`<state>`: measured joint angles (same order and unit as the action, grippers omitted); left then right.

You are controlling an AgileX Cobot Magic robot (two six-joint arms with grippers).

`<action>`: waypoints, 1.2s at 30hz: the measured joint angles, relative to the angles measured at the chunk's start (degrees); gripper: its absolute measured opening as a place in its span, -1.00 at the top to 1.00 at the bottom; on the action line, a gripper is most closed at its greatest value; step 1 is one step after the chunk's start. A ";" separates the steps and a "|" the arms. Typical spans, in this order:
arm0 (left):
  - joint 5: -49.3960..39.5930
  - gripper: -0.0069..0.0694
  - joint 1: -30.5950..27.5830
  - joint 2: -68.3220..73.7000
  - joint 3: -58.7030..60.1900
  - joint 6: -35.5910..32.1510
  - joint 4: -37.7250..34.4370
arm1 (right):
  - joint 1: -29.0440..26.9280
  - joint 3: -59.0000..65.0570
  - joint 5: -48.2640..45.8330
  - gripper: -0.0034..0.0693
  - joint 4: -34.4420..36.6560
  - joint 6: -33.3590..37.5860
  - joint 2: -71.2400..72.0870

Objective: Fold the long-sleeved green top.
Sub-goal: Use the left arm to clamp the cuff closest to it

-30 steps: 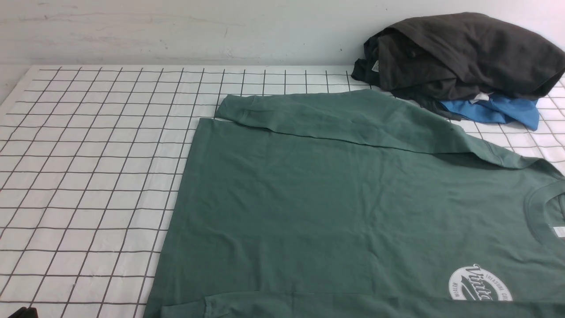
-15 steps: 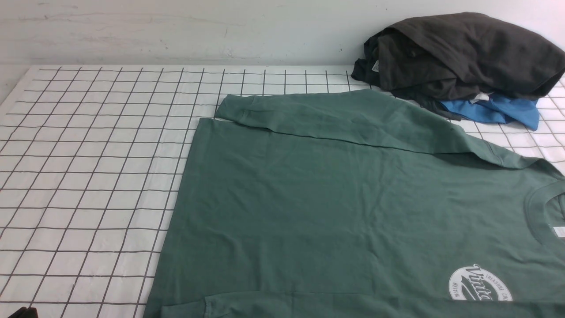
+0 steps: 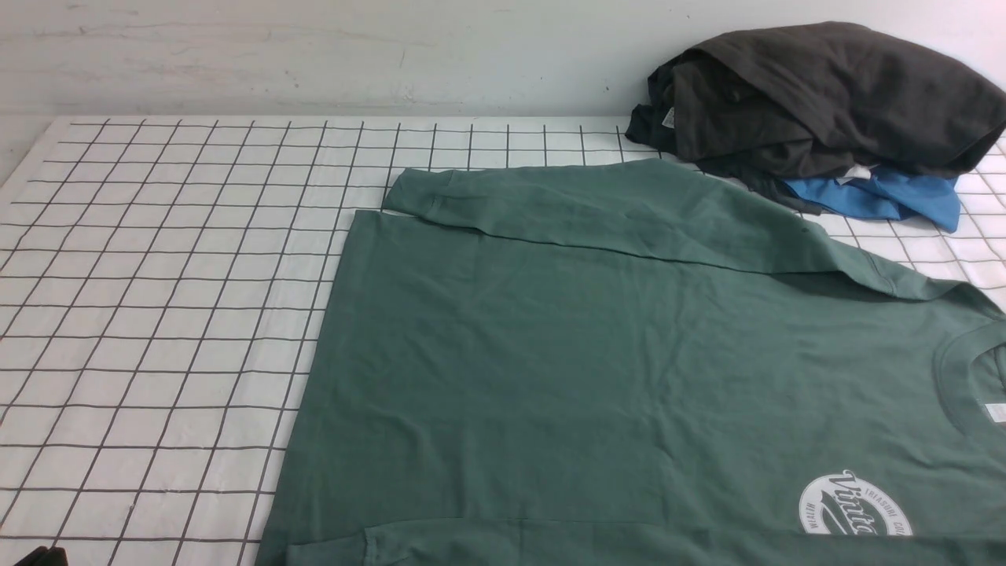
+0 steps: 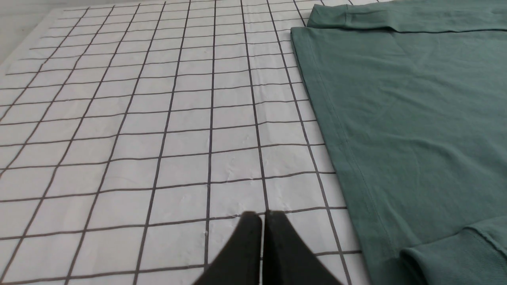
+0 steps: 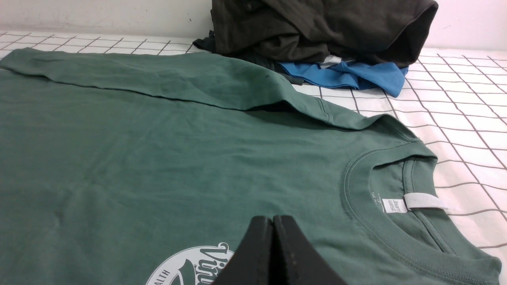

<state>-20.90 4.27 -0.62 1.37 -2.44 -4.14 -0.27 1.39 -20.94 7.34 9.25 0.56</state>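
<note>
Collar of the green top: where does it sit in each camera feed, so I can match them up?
Front view: collar at the right edge, above the logo.
Left wrist view: not in it; only the hem side of the green top shows.
Right wrist view: collar right of centre, white label inside.
Shared landmark: the far sleeve, along the top's far edge.

left claw (image 4: 262, 217) and right claw (image 5: 273, 220) each hang low, jaws pressed together.
</note>
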 joint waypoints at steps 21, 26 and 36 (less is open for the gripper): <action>0.00 0.84 0.00 0.00 0.00 0.00 2.10 | 0.00 0.00 0.00 0.94 0.00 0.00 0.00; -0.05 0.84 0.00 0.00 0.00 0.00 4.14 | 0.00 0.00 0.00 0.94 0.00 0.00 0.00; 1.20 0.84 0.00 0.00 0.11 8.36 -8.93 | 0.00 0.00 -0.17 0.94 13.06 -1.91 0.00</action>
<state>-19.70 4.27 -0.62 1.48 5.92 -13.07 -0.27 1.39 -21.11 20.40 7.35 0.56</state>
